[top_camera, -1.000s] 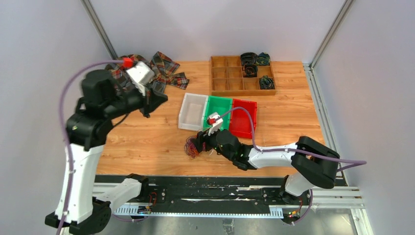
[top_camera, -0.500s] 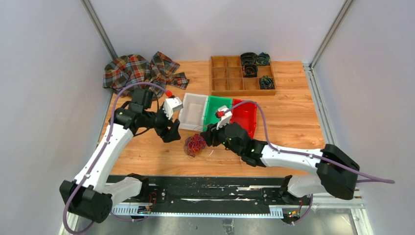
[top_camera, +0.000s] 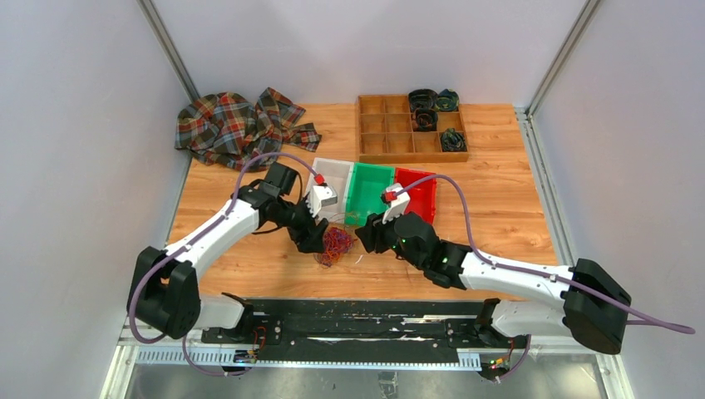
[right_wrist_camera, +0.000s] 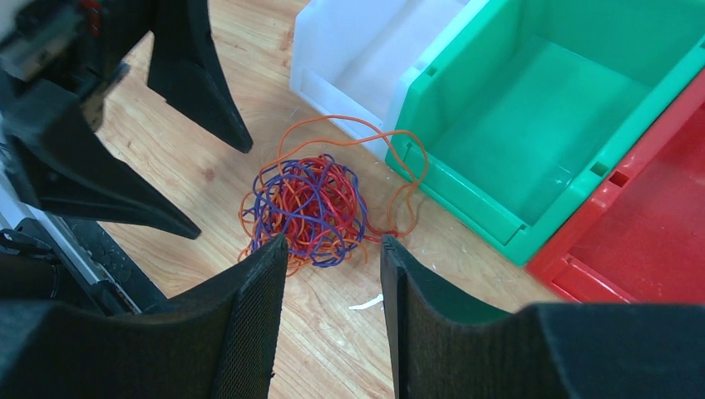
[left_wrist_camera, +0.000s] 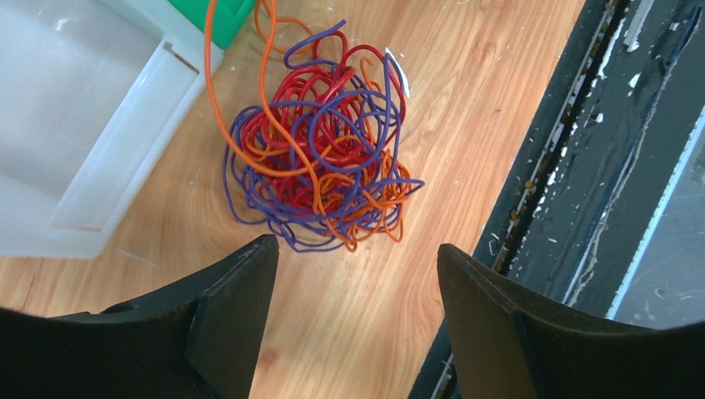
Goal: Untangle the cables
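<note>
A fist-sized knot of red, purple and orange cables [left_wrist_camera: 320, 158] lies on the wooden table [left_wrist_camera: 357, 332] just in front of the white bin [right_wrist_camera: 349, 50], near its front corner. The left gripper [left_wrist_camera: 353, 274] hangs at the left side of the knot, jaws spread wide and empty. The right gripper [right_wrist_camera: 332, 249] faces it from the opposite side, jaws parted more narrowly, with nothing between them.

The wires look thin, light and springy. They will likely bend rather than break, slip through a loose pinch, and drag the whole ball along if only one arm pulls. One orange strand loops clear of the knot toward the bin's front corner and looks the easiest place to take hold. A second grip on the outer purple loops, at the knot's edge away from the bin, would probably anchor the rest. The dense red core seems a poor place to grab.
</note>
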